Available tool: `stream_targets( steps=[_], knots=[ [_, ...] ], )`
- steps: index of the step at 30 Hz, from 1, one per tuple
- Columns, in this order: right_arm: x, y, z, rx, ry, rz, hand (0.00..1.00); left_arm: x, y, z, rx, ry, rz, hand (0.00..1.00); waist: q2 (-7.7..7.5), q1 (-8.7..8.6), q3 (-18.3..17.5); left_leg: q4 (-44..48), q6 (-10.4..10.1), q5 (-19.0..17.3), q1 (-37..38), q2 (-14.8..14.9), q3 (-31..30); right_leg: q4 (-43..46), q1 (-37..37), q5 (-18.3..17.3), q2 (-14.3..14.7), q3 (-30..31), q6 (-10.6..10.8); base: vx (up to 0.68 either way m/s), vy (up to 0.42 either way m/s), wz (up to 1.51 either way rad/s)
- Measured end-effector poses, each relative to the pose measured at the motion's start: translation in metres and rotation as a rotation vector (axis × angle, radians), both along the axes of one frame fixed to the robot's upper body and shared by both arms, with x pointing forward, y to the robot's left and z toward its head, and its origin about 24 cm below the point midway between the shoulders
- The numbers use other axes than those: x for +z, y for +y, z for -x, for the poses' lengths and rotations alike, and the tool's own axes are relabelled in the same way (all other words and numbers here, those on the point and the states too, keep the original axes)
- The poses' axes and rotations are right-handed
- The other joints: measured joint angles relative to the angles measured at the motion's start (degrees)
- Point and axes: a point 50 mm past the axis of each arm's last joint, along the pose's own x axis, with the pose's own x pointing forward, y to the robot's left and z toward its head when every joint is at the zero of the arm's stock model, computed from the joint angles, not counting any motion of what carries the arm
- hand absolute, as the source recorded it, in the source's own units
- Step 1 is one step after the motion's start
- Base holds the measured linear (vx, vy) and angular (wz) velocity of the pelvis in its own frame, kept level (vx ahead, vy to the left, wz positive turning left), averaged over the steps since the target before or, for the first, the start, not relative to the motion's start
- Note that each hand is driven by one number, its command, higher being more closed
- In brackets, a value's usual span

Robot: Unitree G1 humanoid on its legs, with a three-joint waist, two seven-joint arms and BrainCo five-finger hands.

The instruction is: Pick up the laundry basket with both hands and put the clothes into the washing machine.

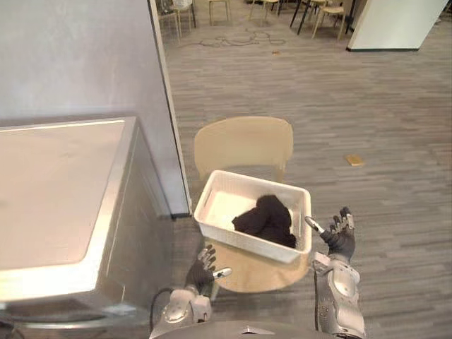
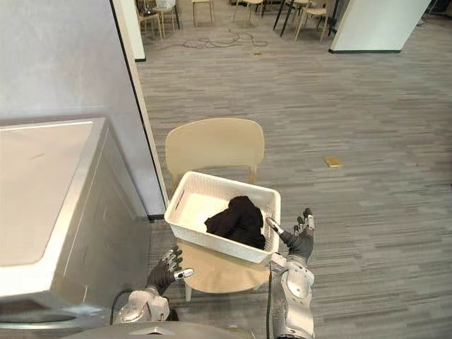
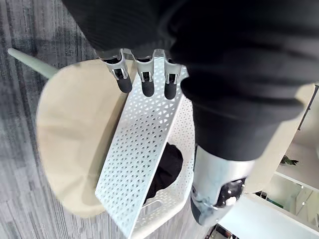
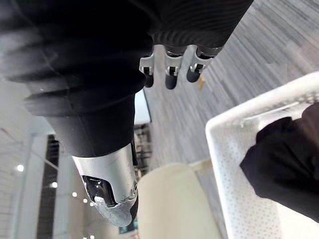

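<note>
While both hands hang open, nothing is held. Far left: silver-grey metal washing machine [image 1: 56, 205] with a flat top, standing against a pale grey partition wall [image 1: 78, 56]. Left hand [image 1: 205, 267] is low, off the machine's front corner, fingers straight and spread, just short of the near-left wall of the white perforated plastic laundry basket [image 1: 224, 201]. Basket sits skewed on the round seat of a beige wooden chair [image 1: 244, 145]. Pile of black clothes [image 1: 267, 217] inside it, towards the right end. Right hand [image 1: 339, 233] is just beside the basket's right corner, fingers splayed, thumb at the rim; can't tell if it touches.

Room: grey wood-plank floor [image 1: 367, 106], small tan block [image 1: 354, 160] lying on it well off to the right, pale chairs [image 1: 328, 14] and a white wall panel [image 1: 399, 25] at the far end.

Eye views give the machine and the room. Left wrist view adds the basket's lattice side wall and a chair leg [image 3: 27, 60] under the seat. Right wrist view adds the basket's inside and the chair back past straight fingers.
</note>
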Motion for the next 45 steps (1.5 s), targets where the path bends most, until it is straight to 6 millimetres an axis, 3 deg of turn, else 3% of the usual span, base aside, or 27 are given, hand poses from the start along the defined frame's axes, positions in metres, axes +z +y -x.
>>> stream_targets(
  steps=[2,4,7,9,10,11,12,13,15,21,31,34,39,45],
  knots=[
    [-0.004,0.002,-0.001,0.035,0.06,0.054,0.0,0.001,0.005,-0.005,-0.026,-0.02,-0.034,0.0,-0.41,-0.46,0.0,-3.0,0.2,-0.1,3.8,-1.2,-0.7,6.4,-3.9,-1.2,-1.5,-1.2,-2.1,0.47,0.117,0.17],
    [-0.003,0.002,-0.003,0.067,0.091,0.142,0.0,0.004,0.008,-0.01,-0.043,-0.05,-0.057,0.0,0.26,-0.48,-0.4,-6.0,-0.3,0.2,6.3,-1.2,-2.4,1.4,-6.9,-2.9,-0.9,-3.8,-3.0,0.32,0.031,0.01],
    [0.001,-0.008,-0.003,0.059,0.115,0.216,0.0,0.009,0.004,-0.021,-0.065,-0.083,-0.059,0.0,1.25,-1.07,0.3,-7.1,-0.7,0.5,6.5,-1.1,-6.8,-8.3,-8.5,-3.3,1.3,-1.7,-2.6,0.23,-0.067,0.44],
    [0.0,-0.018,0.002,0.046,0.161,0.27,0.0,0.012,0.002,-0.026,-0.079,-0.099,-0.059,0.0,1.52,-1.32,0.8,-6.1,-1.7,0.5,6.0,-0.5,-9.1,-16.6,-8.0,-1.6,3.2,1.7,-1.6,0.14,-0.136,0.63],
    [0.001,-0.02,0.002,0.064,0.191,0.34,0.0,0.013,0.002,-0.028,-0.086,-0.109,-0.058,0.0,0.57,-0.85,1.4,-3.7,-3.1,-0.2,4.8,-0.5,-9.9,-20.9,-8.0,2.3,3.3,2.6,-1.2,0.11,-0.235,0.52],
    [0.003,-0.018,-0.001,0.1,0.202,0.388,0.0,0.016,0.003,-0.033,-0.092,-0.128,-0.06,0.0,-0.79,-0.51,2.6,-0.9,-4.9,-1.4,3.5,-0.3,-10.0,-22.8,-8.1,7.9,3.1,2.5,-2.9,0.06,-0.332,0.59],
    [0.01,-0.017,-0.01,0.153,0.2,0.459,0.0,0.015,0.004,-0.036,-0.092,-0.128,-0.071,0.0,0.1,-0.31,5.1,3.5,-6.3,-2.9,0.6,1.8,-11.1,-21.0,-8.6,8.9,4.0,1.0,-1.8,0.0,-0.331,0.53],
    [0.014,-0.015,-0.015,0.189,0.191,0.495,0.0,0.018,0.002,-0.039,-0.095,-0.146,-0.075,0.0,0.44,-0.25,5.7,5.6,-6.9,-3.3,-2.2,3.5,-12.3,-20.6,-9.6,8.6,5.3,-0.5,-2.5,-0.05,-0.265,0.54],
    [0.027,-0.013,-0.024,0.212,0.146,0.55,0.0,0.022,0.0,-0.044,-0.094,-0.169,-0.076,0.0,1.25,0.78,7.6,6.5,-7.2,-3.4,-6.7,5.6,-14.0,-19.2,-12.7,8.1,6.5,-3.4,-3.7,-0.09,-0.236,0.62],
    [0.054,0.009,-0.041,0.275,0.001,0.566,0.0,0.031,0.006,-0.058,-0.047,-0.211,-0.072,0.0,-0.06,2.29,13.5,10.2,-8.0,-2.8,-15.4,7.9,-15.3,-16.4,-18.9,7.9,7.4,-6.6,-6.1,-0.16,-0.117,0.24],
    [0.046,0.025,-0.038,0.346,0.003,0.503,0.0,0.048,0.011,-0.071,-0.007,-0.288,-0.083,0.0,-0.75,2.61,15.7,13.9,-7.8,-2.9,-19.1,8.5,-14.2,-15.0,-22.4,8.6,6.9,-5.9,-6.4,-0.07,0.032,-0.03],
    [0.037,0.025,-0.037,0.396,0.045,0.488,0.0,0.05,0.012,-0.074,-0.015,-0.298,-0.092,0.0,-1.43,2.59,16.0,11.1,-7.4,-1.5,-18.0,8.3,-12.8,-18.2,-22.0,11.2,7.3,-4.7,-6.2,0.0,0.017,-0.16],
    [0.024,0.004,-0.043,0.503,0.169,0.553,0.0,0.048,0.021,-0.075,-0.046,-0.306,-0.143,0.0,-1.71,2.02,16.2,7.3,-6.6,1.0,-16.7,7.7,-11.3,-22.7,-21.3,14.7,7.8,-3.6,-5.9,0.02,0.011,-0.15],
    [0.031,-0.041,-0.078,0.514,0.33,0.747,0.0,0.041,0.031,-0.072,-0.075,-0.284,-0.178,0.0,-1.69,1.56,16.6,6.9,-6.0,1.7,-16.2,7.5,-11.1,-26.4,-19.7,17.5,8.6,-2.6,-5.7,-0.05,0.021,-0.06]
  ],
)
